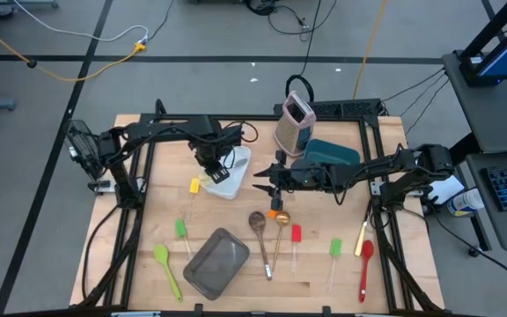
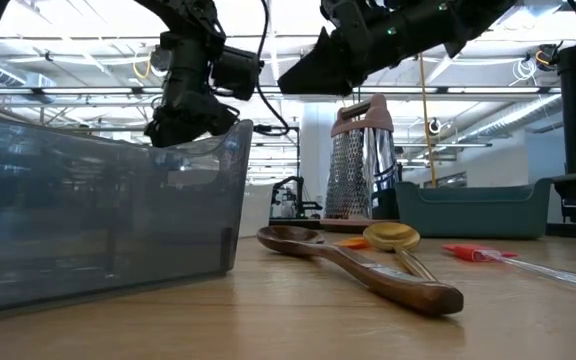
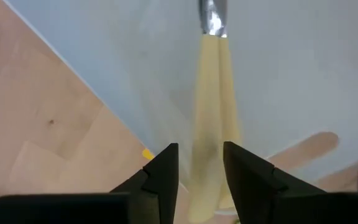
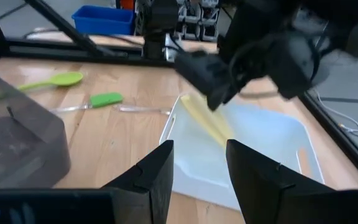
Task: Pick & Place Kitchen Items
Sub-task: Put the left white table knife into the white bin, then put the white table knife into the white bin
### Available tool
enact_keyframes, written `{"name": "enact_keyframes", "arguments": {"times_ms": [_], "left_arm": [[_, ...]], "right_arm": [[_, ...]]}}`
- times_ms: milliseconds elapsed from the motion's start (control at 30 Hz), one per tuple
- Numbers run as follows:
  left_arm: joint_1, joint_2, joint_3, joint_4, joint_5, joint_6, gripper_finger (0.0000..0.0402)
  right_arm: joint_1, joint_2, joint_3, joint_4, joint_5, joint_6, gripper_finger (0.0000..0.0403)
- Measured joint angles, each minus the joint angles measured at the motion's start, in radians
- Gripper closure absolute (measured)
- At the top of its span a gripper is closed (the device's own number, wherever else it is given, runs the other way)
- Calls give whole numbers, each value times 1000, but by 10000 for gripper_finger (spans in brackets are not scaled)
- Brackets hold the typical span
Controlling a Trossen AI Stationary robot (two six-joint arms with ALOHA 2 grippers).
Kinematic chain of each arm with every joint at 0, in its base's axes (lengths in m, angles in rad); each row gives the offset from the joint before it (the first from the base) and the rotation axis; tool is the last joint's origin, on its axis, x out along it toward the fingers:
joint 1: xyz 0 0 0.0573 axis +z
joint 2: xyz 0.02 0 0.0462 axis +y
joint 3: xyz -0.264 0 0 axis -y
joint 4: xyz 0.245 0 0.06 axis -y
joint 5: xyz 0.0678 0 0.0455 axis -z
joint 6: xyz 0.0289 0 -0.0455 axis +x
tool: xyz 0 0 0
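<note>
Hovering over the white tray (image 1: 238,159) near the centre of the high view, the left gripper (image 1: 214,170) has its fingers (image 3: 161,177) a little apart, one on each side of the pale yellow handle of a knife (image 3: 211,127); whether they press on the handle cannot be told. The handle slants into the tray, with the steel blade at the top edge of the left wrist picture. In the right wrist view the same yellow handle (image 4: 205,119) leans across the tray's inner corner under the left arm.

The right gripper (image 1: 265,186) sits just right of the tray in the high view, jaws spread and empty, above an orange spatula (image 1: 279,215).

Below it, toward the lower middle of the high view, lie a brown wooden spoon (image 1: 259,231) and a gold spoon (image 1: 281,230), then a red spatula (image 1: 296,236), a green spatula (image 1: 334,251), a second yellow-handled knife (image 1: 360,239) and a red spoon (image 1: 365,266) at lower right. At lower left are a green spoon-shaped utensil (image 1: 165,268), another green spatula (image 1: 182,233) and a yellow-tipped one (image 1: 194,188). The grey pan (image 1: 216,262), box grater (image 1: 294,122) and teal bin (image 1: 330,154) hold nothing visible.
</note>
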Motion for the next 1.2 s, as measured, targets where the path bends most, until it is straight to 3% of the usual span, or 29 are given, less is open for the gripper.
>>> {"name": "enact_keyframes", "arguments": {"times_ms": [167, 367, 633, 833, 1200], "left_arm": [[-18, -57, 0, 5, -24, -1, 283], [-54, -149, 0, 13, -204, 5, 284], [-98, -237, 0, 54, -288, -24, 284], [-115, -240, 0, 107, -297, 11, 284], [-117, -242, 0, 192, -334, 132, 284]], "right_arm": [[36, 0, 0, -61, 0, 0, 261], [95, -18, 0, -205, 13, 80, 261], [111, -171, 0, -708, 51, 664, 261], [161, -241, 0, -1076, -74, 1108, 261], [307, -277, 0, -1372, -284, 1617, 261]]}}
